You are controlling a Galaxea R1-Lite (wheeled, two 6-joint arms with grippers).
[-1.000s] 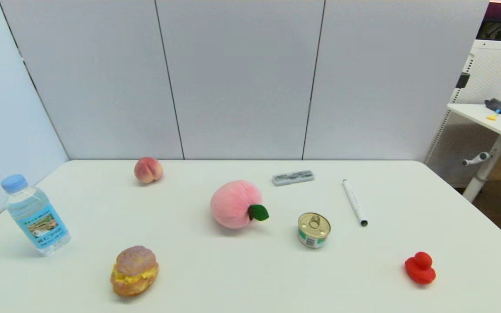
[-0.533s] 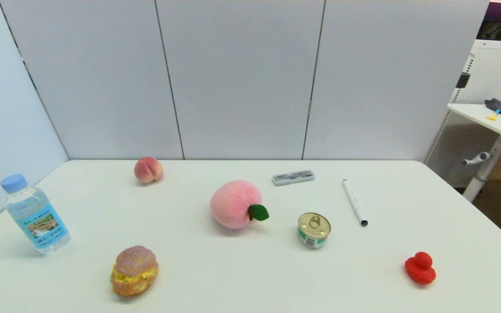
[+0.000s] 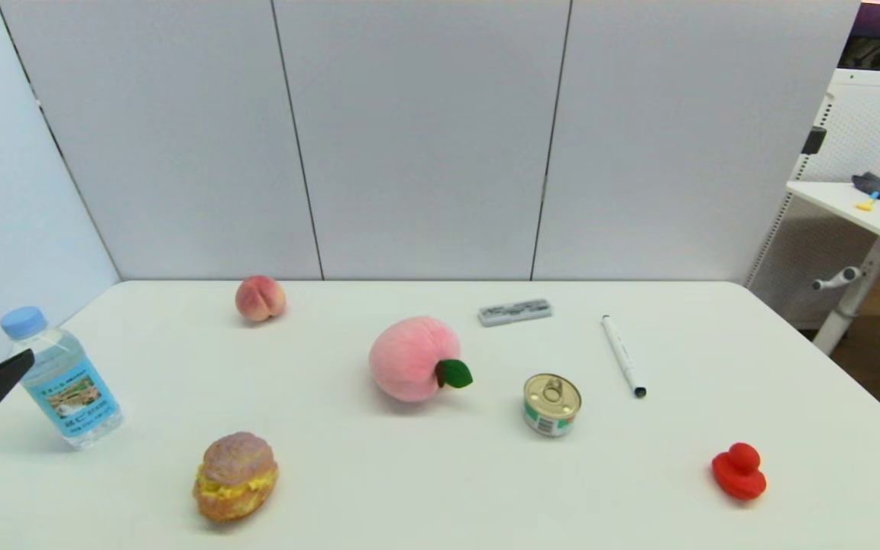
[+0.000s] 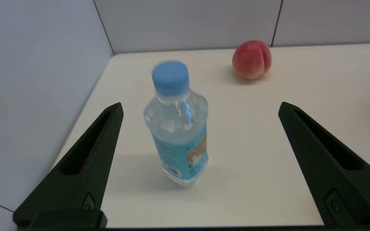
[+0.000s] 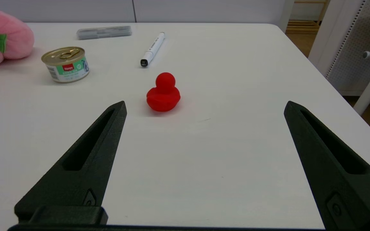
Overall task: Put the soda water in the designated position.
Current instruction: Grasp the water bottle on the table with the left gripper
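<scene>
Soda water (image 4: 178,128) stands upright ahead of the left gripper (image 4: 199,107), jaws wide apart; arm mostly cropped.

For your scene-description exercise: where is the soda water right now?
The soda water stands upright at the table's far left edge in the head view, behind the cream puff.

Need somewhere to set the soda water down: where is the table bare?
Bare: the front strip between cream puff and red duck, and the far right beyond the marker. Crowded: around plush peach and can.
</scene>
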